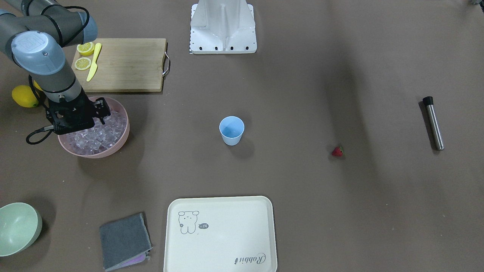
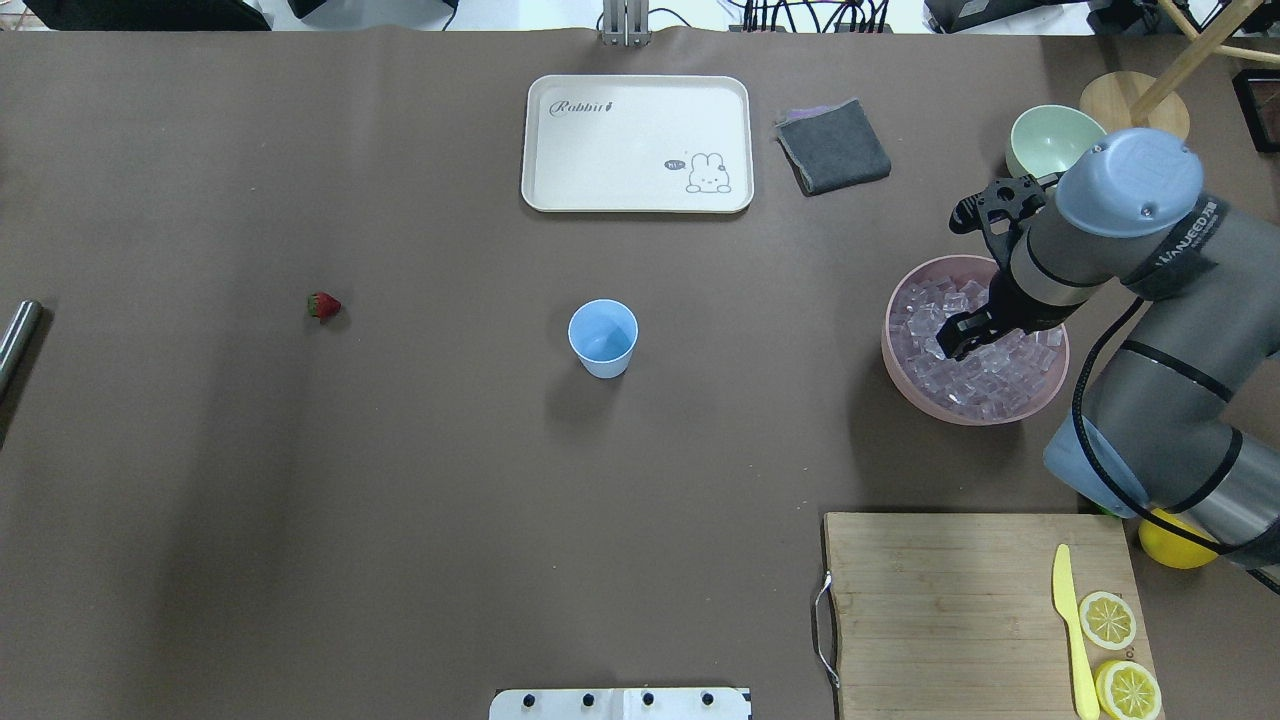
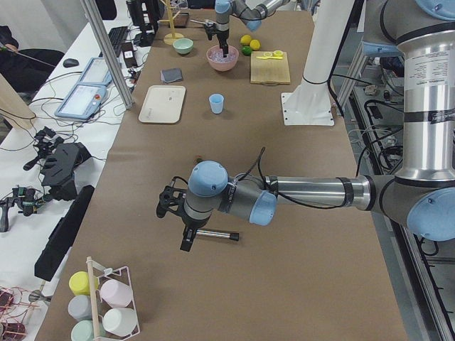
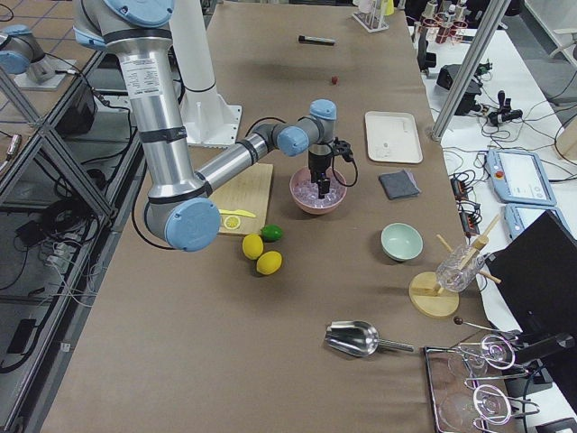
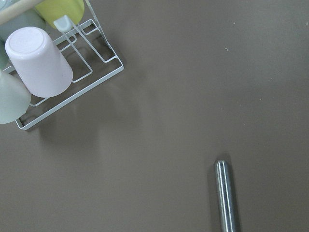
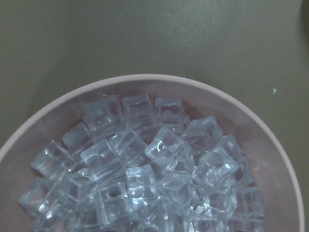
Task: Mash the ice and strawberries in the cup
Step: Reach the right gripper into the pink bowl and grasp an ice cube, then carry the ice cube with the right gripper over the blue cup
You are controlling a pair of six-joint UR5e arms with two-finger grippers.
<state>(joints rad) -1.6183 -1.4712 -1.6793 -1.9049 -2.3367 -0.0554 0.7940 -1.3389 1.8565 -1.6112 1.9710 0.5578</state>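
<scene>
Right jaws over ice [image 6: 145, 169] in the pink bowl [image 2: 897, 370] — gap unclear, left jaws' likewise.

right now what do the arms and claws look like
Grey tube segments with pale blue round joint caps. The right arm has a looping black cable and white lettering. The right claw and left claw are black.
</scene>
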